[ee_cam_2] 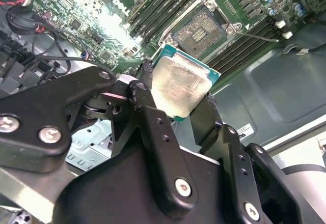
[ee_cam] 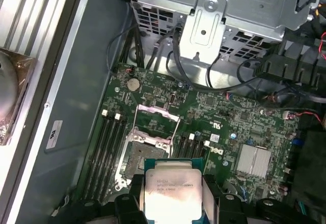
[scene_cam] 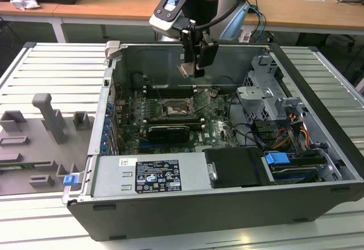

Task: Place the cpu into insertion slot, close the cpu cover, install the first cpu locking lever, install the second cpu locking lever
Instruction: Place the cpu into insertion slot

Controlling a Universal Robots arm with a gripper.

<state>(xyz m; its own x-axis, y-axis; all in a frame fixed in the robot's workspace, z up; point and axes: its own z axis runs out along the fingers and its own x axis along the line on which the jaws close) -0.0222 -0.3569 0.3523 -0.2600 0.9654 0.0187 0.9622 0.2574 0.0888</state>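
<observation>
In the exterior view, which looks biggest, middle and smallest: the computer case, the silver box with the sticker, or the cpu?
Largest: computer case.
Then silver box with the sticker.
Smallest: cpu, though being farther back shrinks it a bit.

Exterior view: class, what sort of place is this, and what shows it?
Probably a robotics lab or workshop: an open computer case lies on a slatted metal bench, wooden desks stand behind, and a robot's hand grips the cpu above it.

Cpu [ee_cam_2: 178, 84] held in gripper [ee_cam_2: 175, 96] above motherboard [scene_cam: 219, 128] near insertion slot [scene_cam: 173, 109]; drive cage [scene_cam: 267, 94] at case [scene_cam: 187, 219] edge, the exterior view's right.
</observation>
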